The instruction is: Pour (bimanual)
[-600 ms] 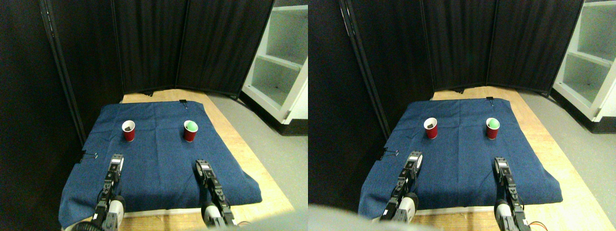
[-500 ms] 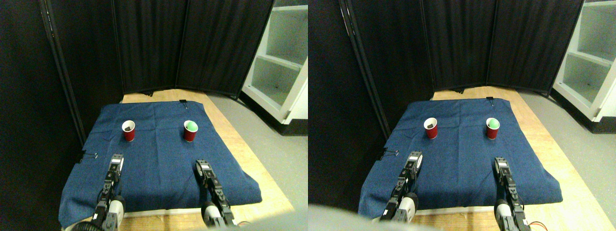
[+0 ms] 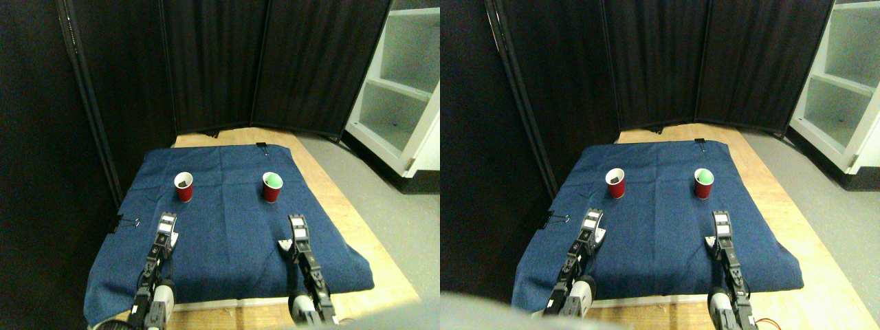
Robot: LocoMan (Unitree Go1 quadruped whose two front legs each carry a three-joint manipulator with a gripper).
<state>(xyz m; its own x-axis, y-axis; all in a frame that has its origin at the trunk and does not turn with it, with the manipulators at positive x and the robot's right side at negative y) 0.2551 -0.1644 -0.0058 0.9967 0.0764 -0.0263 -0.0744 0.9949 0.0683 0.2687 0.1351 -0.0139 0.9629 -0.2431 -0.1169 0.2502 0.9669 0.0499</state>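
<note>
Stereo pair view shows my worktop (image 3: 323,185), a pale wooden board with a blue cloth (image 3: 227,220) spread over most of it and held by a binder clip (image 3: 128,222) at its left edge. Behind stand black screen panels (image 3: 275,62), with a white shelf unit (image 3: 405,89) off to the right.

Two red paper cups stand upright on the far half of the cloth, well apart from each other. The left cup (image 3: 183,186) has something small and dark inside; I cannot tell what. The right cup (image 3: 273,186) shows green inside, so I judge that to be the one I pour from.

My left tool (image 3: 167,224) sits near its cup, just short of it. My right tool (image 3: 297,227) is a little further from its cup and slightly to the right of it. Neither touches a cup, and I cannot tell from here whether either tool is open or closed.

The step in hand, as I judge it, is the approach. To do it well I should bring each tool in level at mid-height of its cup, straddling the wall squarely. Paper cups are light and will tip or skid on cloth if nudged off-centre. I should squeeze gently to avoid crushing the rim.
</note>
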